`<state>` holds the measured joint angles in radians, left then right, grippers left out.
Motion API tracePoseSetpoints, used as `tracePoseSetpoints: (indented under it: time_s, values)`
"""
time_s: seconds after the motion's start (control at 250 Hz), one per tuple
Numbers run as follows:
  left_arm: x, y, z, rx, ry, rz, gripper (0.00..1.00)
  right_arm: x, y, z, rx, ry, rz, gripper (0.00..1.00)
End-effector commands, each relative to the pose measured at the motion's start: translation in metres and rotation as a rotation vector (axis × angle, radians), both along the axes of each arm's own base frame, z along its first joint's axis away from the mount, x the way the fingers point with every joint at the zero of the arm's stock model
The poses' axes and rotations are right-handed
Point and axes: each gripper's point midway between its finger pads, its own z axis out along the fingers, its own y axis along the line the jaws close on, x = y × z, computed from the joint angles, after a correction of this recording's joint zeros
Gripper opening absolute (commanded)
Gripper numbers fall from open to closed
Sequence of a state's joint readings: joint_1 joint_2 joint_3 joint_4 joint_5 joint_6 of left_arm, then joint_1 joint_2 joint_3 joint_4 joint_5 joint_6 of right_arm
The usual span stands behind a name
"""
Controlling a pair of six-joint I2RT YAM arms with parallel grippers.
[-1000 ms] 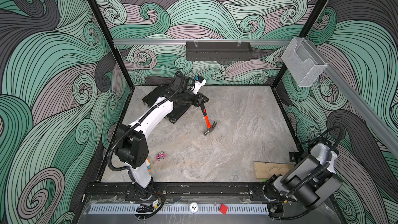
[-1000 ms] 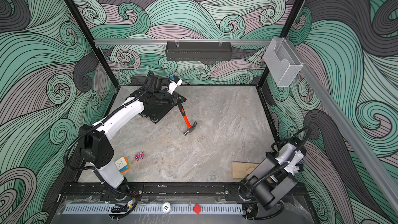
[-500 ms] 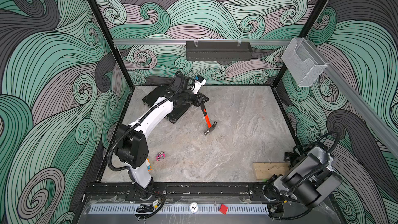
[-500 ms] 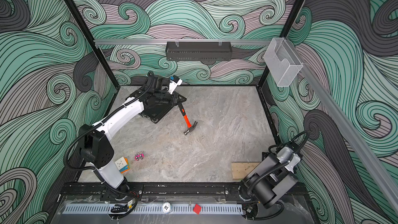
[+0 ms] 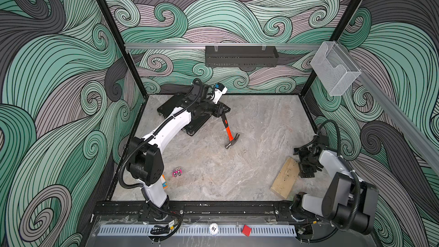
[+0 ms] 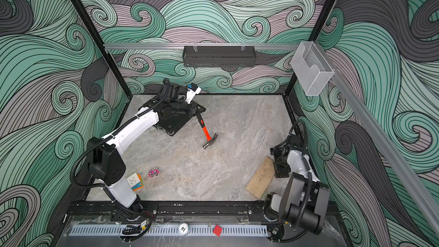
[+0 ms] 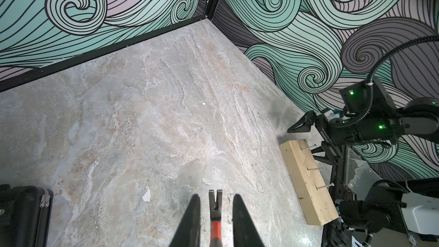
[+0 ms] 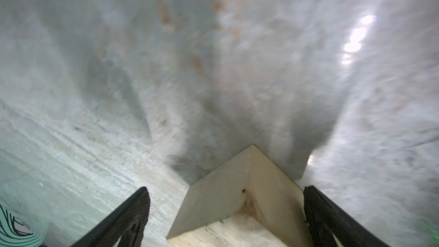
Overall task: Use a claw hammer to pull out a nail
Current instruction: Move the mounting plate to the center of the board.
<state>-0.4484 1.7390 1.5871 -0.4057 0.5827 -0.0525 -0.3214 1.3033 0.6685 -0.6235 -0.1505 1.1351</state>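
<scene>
The claw hammer (image 5: 228,132) (image 6: 206,133) hangs head-down near the back of the table, grey claw head low over the tabletop. My left gripper (image 5: 221,111) (image 7: 217,196) is shut on its black handle; the forked claw (image 7: 215,200) and orange neck show between the fingers. A pale wooden block (image 5: 286,180) (image 7: 306,181) lies at the front right, with three nails (image 7: 314,169) sticking up out of its top face. My right gripper (image 5: 306,162) (image 8: 225,188) stands open, its fingers (image 8: 128,219) either side of the block's end (image 8: 221,200), not touching.
A black case (image 5: 180,112) lies at the back left under the left arm. A pink toy (image 5: 177,172) and a coloured cube (image 6: 134,181) sit near the left arm's base. A black shelf (image 5: 241,55) and a clear bin (image 5: 333,70) hang on the walls.
The right arm has unfolded from the front right corner and reached over the block's far end, and the block has turned from lying along the front edge to a slant. The left arm and hammer have not moved.
</scene>
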Motion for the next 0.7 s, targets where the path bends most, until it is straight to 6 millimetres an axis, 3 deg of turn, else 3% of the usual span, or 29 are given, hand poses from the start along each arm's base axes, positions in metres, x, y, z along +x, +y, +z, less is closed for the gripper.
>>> tracePoseSetpoints:
  time_s: [0.0,0.1,0.192,0.316,0.404,0.559,0.695]
  values:
    - [-0.005,-0.002,0.042,-0.064,-0.085,-0.008,0.0,0.05,0.018,0.013,-0.003,-0.085,0.043,1.0]
    - [-0.006,-0.001,0.043,-0.065,-0.083,-0.005,0.0,0.077,0.037,0.021,-0.02,-0.098,0.151,1.0]
    - [-0.008,0.0,0.046,-0.066,-0.084,-0.004,0.0,0.079,0.025,0.036,-0.118,-0.06,0.2,1.0]
    - [-0.01,0.001,0.047,-0.069,-0.081,-0.001,0.0,0.065,0.002,0.06,-0.28,0.003,0.302,1.0]
    - [-0.01,0.0,0.048,-0.075,-0.076,-0.004,0.0,0.047,-0.007,0.065,-0.318,0.045,0.33,1.0]
    - [-0.011,-0.002,0.049,-0.08,-0.072,-0.011,0.0,0.016,0.001,0.048,-0.206,0.052,0.345,1.0]
    - [-0.01,-0.001,0.05,-0.077,-0.074,-0.01,0.0,0.004,0.015,0.047,-0.163,-0.009,0.378,1.0]
